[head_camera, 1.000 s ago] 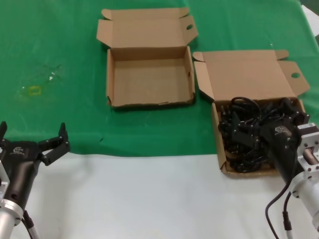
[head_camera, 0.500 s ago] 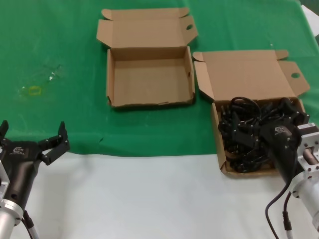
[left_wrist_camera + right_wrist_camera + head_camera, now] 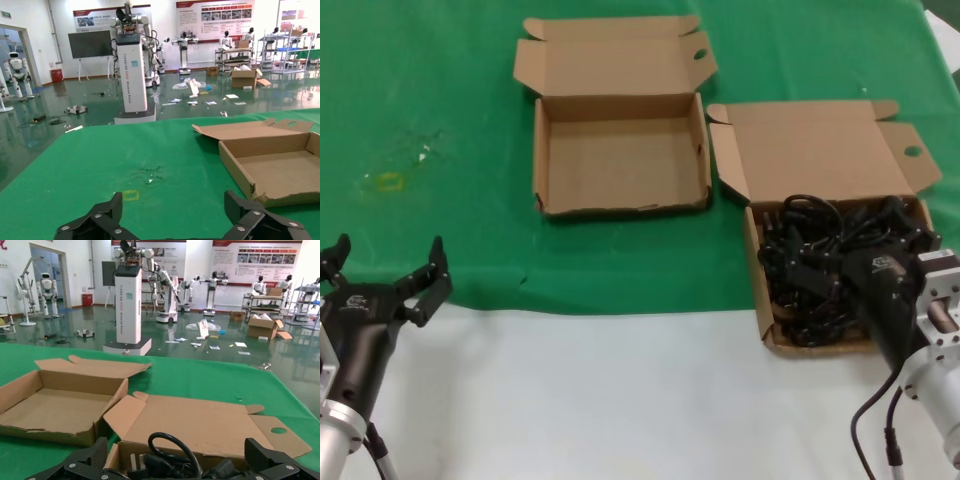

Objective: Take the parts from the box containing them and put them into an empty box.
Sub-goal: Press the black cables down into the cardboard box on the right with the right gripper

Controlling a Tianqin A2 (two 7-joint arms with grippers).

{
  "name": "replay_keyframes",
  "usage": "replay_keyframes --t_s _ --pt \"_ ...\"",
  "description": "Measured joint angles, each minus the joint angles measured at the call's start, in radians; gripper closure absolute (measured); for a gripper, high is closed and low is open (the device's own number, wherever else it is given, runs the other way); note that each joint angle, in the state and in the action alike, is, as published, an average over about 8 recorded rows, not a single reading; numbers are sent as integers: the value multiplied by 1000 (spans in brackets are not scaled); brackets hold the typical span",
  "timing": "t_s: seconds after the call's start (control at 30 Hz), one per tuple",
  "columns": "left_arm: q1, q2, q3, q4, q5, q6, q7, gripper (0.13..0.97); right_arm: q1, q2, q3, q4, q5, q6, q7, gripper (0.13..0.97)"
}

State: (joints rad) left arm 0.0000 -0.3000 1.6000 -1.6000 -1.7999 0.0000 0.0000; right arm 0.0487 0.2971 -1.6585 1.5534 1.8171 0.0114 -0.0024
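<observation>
The parts, a tangle of black coiled cords point(image 3: 810, 262), fill the box containing them point(image 3: 757, 290) at the right, its tall lid point(image 3: 810, 150) laid back. My right gripper point(image 3: 848, 252) hangs low over that tangle, open, its fingers spread across the tray's width. In the right wrist view a cord loop and plug point(image 3: 160, 467) rise between the wide-apart fingers point(image 3: 100, 450) of the right gripper point(image 3: 177, 456). The empty box point(image 3: 620, 165) lies open at the centre, left of the full one. My left gripper point(image 3: 388, 252) is closing at the near left, holding nothing.
A green cloth point(image 3: 440, 80) covers the far part of the table; the near strip is white point(image 3: 620, 400). A small yellow square mark point(image 3: 390, 182) lies at the left on the cloth. The empty box point(image 3: 280, 170) shows beyond the left gripper point(image 3: 173, 200).
My left gripper has closed partway, both fingertips now showing level. The right gripper and the cords have stayed put.
</observation>
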Motion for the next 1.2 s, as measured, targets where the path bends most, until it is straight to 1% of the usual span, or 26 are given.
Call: replay_keyframes --t_s 0.17,0.2,0.33,0.47,0.6,0.67,0.77,0.87,0.9,1.07,1.17,1.2 --pt "0 0 0 0 0 0 0 401 7 30 -22 2 11 3 6 129" --pt "0 0 0 0 0 0 0 401 9 42 -29 3 17 5 9 129" --pt "0 0 0 0 0 0 0 514 20 118 -75 15 55 23 20 129" --pt "0 0 0 0 0 0 0 626 37 232 -149 35 116 44 34 129" --pt "0 0 0 0 0 0 0 626 74 376 -245 59 180 40 67 129" --pt "0 0 0 0 0 0 0 671 106 454 -299 70 197 14 101 129" --pt "0 0 0 0 0 0 0 739 167 561 -371 78 194 -58 167 129" --pt "0 0 0 0 0 0 0 807 241 641 -423 72 158 -164 240 129" --pt "0 0 0 0 0 0 0 807 267 660 -436 68 142 -203 260 129" --pt "0 0 0 0 0 0 0 875 414 718 -489 23 52 -419 325 129" --pt "0 0 0 0 0 0 0 916 508 723 -513 -23 -2 -555 321 129" --pt "0 0 0 0 0 0 0 916 539 719 -519 -42 -20 -599 313 129"
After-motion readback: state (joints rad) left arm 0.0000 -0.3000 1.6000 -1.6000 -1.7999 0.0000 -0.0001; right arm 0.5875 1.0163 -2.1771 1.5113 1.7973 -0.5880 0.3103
